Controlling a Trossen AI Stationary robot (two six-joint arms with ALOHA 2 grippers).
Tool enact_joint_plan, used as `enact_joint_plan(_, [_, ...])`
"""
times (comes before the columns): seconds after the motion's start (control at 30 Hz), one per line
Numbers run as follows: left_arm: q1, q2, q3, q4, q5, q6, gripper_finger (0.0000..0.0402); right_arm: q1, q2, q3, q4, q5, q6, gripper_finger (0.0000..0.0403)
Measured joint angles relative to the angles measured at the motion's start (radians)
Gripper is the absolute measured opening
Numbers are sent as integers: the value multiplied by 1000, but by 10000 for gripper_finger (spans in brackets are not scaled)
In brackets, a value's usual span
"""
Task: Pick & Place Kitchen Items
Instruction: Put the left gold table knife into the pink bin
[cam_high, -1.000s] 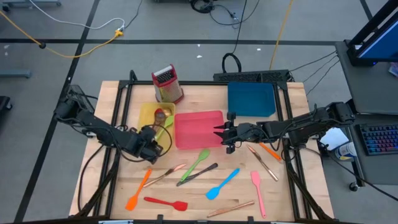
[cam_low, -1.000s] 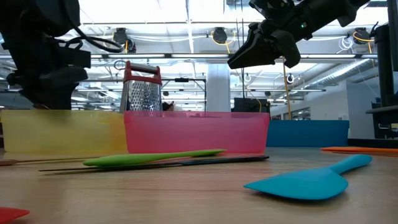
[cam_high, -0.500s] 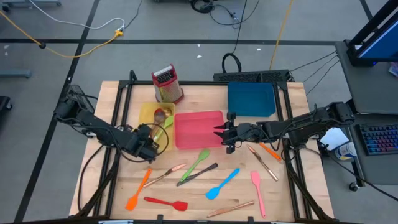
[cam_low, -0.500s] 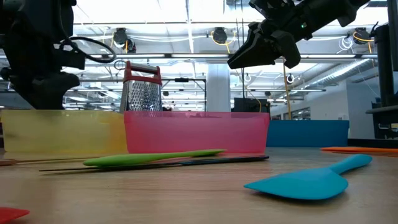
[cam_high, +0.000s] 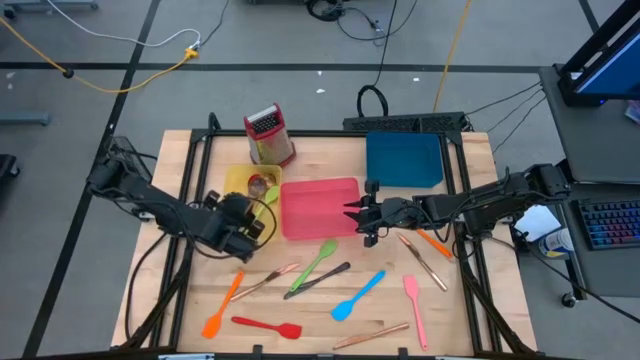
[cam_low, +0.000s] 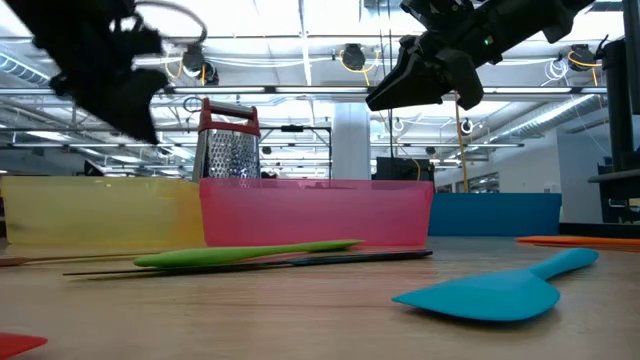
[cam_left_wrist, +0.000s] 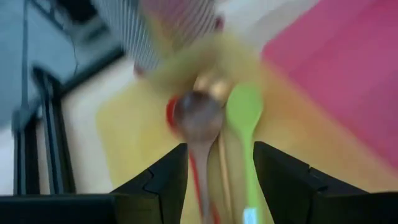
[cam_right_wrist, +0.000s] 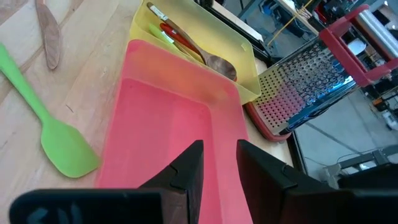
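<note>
Several kitchen items lie flat on the wooden table: a green spatula (cam_high: 318, 262), a dark utensil (cam_high: 320, 279), a blue spatula (cam_high: 357, 296), a pink spatula (cam_high: 413, 310), a red spatula (cam_high: 268, 326) and an orange spatula (cam_high: 221, 306). A wooden spoon (cam_left_wrist: 199, 118) and a green spatula (cam_left_wrist: 244, 111) rest in the yellow tray (cam_high: 236, 180). My left gripper (cam_high: 256, 222) hangs open above that tray's near end, holding nothing. My right gripper (cam_high: 350, 212) hovers open over the right edge of the pink tray (cam_high: 320, 208), nothing between its fingers (cam_right_wrist: 186, 168).
A red-topped metal grater (cam_high: 268, 135) stands upright behind the yellow tray. A blue tray (cam_high: 403, 160) sits at the far right. An orange utensil (cam_high: 435, 243) and copper-coloured sticks (cam_high: 425, 262) lie under my right arm. A wooden utensil (cam_high: 372, 335) lies near the front edge.
My left gripper has risen from the yellow tray's near end and tipped, its fingers now pointing more over the tray toward the far edge. It stays open. The utensils in the tray lie where they were.
</note>
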Motion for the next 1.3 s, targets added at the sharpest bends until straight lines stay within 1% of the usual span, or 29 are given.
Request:
enact_joint_plan(0.1, [-7, 0, 54, 37, -39, 81, 188, 0, 0, 0, -4, 0, 44, 89])
enact_joint_plan(0.23, [-24, 0, 88, 158, -52, 230, 188, 0, 0, 0, -15, -2, 68, 90])
enact_joint_plan(0.33, [-35, 0, 89, 276, -43, 326, 188, 0, 0, 0, -56, -5, 69, 100])
enact_joint_plan(0.47, [-50, 0, 89, 406, 4, 407, 188, 0, 0, 0, -94, -29, 94, 126])
enact_joint_plan(0.53, [-57, 0, 89, 460, 33, 419, 188, 5, 1, -1, -98, -28, 107, 140])
enact_joint_plan(0.63, [-66, 0, 89, 515, 125, 423, 188, 7, 1, -1, -95, -29, 114, 156])
enact_joint_plan(0.7, [-77, 0, 89, 530, 189, 419, 188, 7, 1, -1, -95, -29, 123, 162])
enact_joint_plan(0.8, [-97, 6, 89, 533, 257, 414, 188, 7, 1, -1, -94, -29, 139, 164])
enact_joint_plan(0.93, [-136, 37, 89, 535, 274, 430, 188, 7, 1, -1, -97, -29, 176, 159])
enact_joint_plan(1.1, [-195, 120, 89, 532, 279, 468, 188, 7, 1, -1, -97, -29, 185, 156])
enact_joint_plan(1.2, [-224, 164, 89, 534, 277, 439, 188, 7, 0, -14, -84, -29, 185, 157])
enact_joint_plan(1.3, [-251, 190, 89, 533, 280, 372, 188, 7, 1, -41, -81, -29, 186, 156])
